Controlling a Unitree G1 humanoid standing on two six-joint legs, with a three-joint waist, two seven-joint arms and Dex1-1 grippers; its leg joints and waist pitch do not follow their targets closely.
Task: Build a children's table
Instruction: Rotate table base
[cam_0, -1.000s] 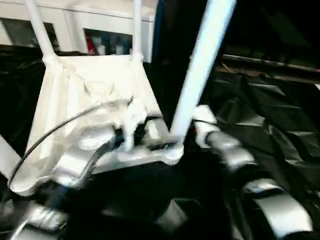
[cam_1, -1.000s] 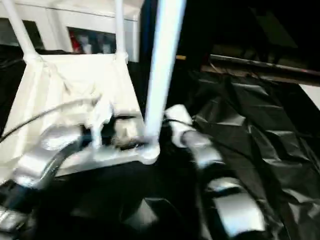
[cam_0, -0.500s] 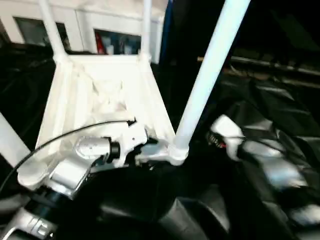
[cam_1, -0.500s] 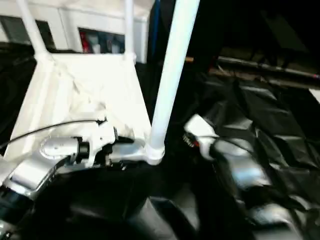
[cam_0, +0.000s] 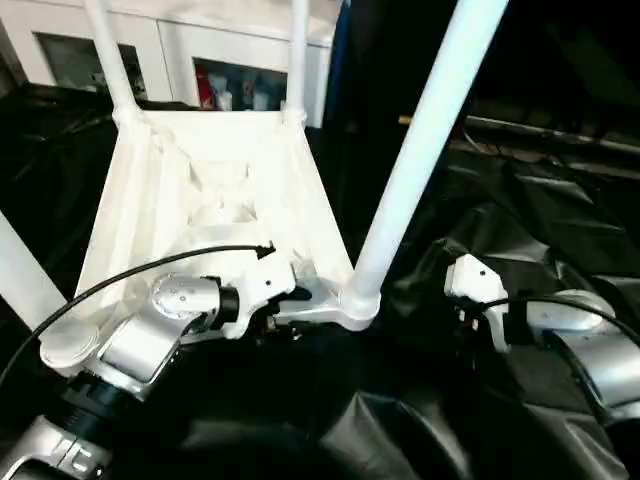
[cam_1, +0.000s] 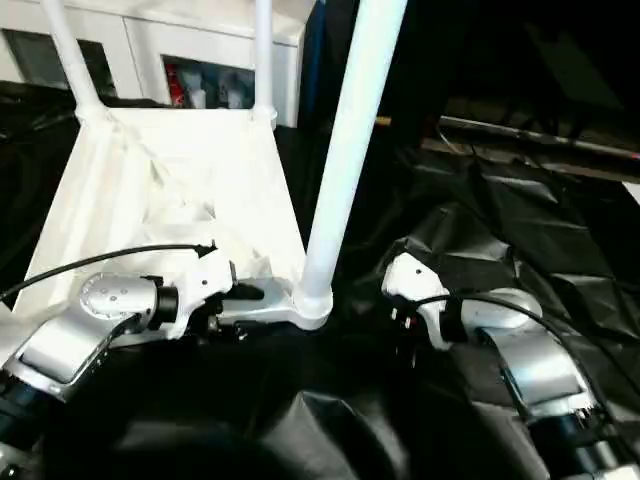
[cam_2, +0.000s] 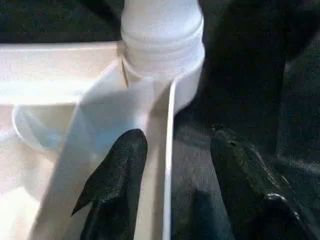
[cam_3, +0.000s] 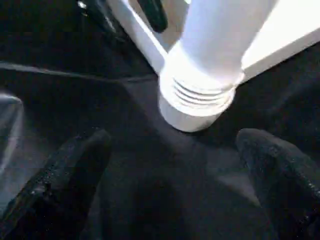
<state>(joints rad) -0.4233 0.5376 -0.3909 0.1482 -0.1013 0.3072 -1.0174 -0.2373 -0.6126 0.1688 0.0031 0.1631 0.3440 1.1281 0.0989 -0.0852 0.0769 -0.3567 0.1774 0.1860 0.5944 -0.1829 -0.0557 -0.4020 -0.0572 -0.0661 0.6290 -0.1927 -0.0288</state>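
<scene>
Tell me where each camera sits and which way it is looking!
Left and right eye views: on the head, looking forward and down at the upturned tabletop and its legs; both silver forearms show.
Left wrist view: on the left wrist, looking along the left pincer, whose fingers straddle the tabletop's rim.
Right wrist view: on the right wrist, looking along the open right pincer at the corner socket.
Shared: both wrist views show that near corner socket and its leg.
</scene>
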